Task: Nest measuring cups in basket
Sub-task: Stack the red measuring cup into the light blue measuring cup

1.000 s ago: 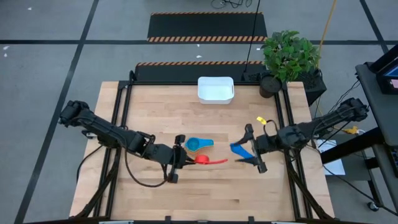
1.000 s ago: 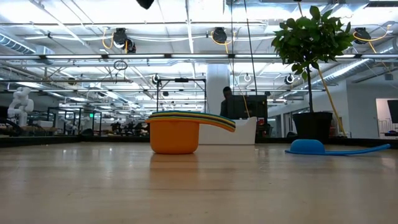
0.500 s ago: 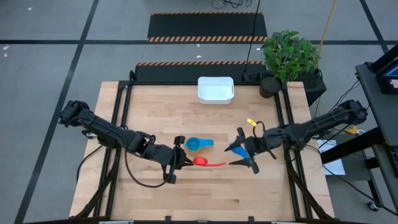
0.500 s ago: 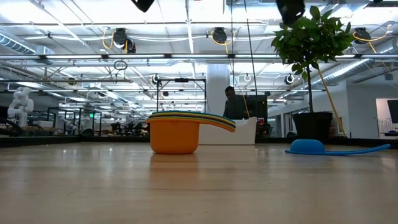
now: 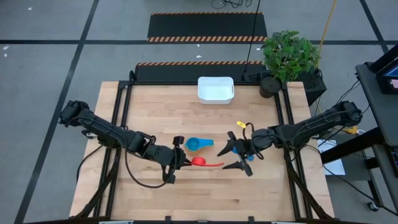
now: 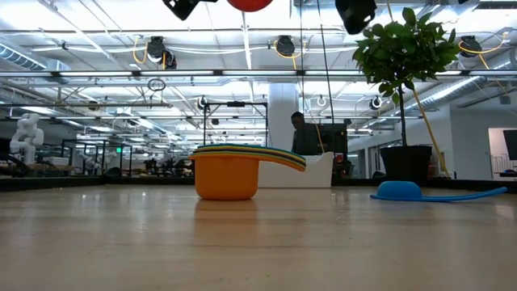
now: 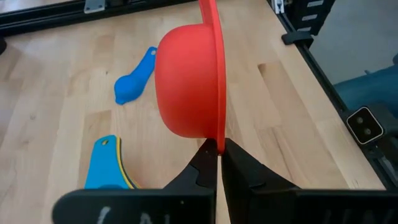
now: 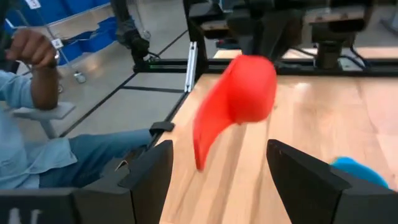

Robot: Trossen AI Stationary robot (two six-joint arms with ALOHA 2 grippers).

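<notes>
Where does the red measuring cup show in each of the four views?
High view: red measuring cup at table centre, at the left gripper.
Low view: only its underside at the top edge.
Left wrist view: fills the centre, rim pinched by the fingers.
Right wrist view: centre, ahead of the open right gripper.
Shared landmark: the stack with the light blue cup on top.

one basket (image 5: pixel 216 89), two arms, one plant (image 5: pixel 290 55)
</notes>
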